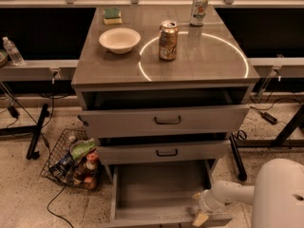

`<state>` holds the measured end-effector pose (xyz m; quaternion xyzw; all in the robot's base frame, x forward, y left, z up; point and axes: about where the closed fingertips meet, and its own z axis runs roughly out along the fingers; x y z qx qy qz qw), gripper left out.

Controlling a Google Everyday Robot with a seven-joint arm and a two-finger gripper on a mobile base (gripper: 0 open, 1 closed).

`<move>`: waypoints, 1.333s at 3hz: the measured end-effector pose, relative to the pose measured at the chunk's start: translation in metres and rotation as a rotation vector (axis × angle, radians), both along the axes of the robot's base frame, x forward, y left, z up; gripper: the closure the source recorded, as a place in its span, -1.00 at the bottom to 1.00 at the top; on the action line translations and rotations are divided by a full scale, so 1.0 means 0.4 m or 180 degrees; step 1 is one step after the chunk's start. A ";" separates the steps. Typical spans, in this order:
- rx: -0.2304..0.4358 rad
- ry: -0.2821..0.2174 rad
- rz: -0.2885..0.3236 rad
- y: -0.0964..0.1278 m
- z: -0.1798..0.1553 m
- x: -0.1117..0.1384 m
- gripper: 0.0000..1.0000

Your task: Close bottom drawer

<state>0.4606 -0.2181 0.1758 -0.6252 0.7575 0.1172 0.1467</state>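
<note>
The bottom drawer (161,191) of the grey cabinet is pulled far out, and its plain grey box is empty. Its front panel runs along the bottom edge of the view, so the handle is hidden. My gripper (199,217), on a white arm coming from the lower right, is at the drawer's front right corner, at or against the front panel. The middle drawer (164,152) and the top drawer (166,120) stand slightly out, each with a dark bar handle.
On the cabinet top (199,61) stand a white bowl (119,40), a can (168,40), a second can (199,8) and a sponge (112,15). A wire basket of snacks (73,160) sits on the floor to the left. Black table legs (37,132) flank the cabinet.
</note>
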 end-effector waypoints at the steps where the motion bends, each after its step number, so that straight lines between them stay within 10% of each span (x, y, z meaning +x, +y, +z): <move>1: 0.0020 -0.0072 0.0057 0.020 0.007 0.026 0.21; 3: 0.0062 -0.0159 0.0091 0.044 0.021 0.062 1.00; 4: 0.0130 -0.0196 0.0125 0.072 0.041 0.096 0.63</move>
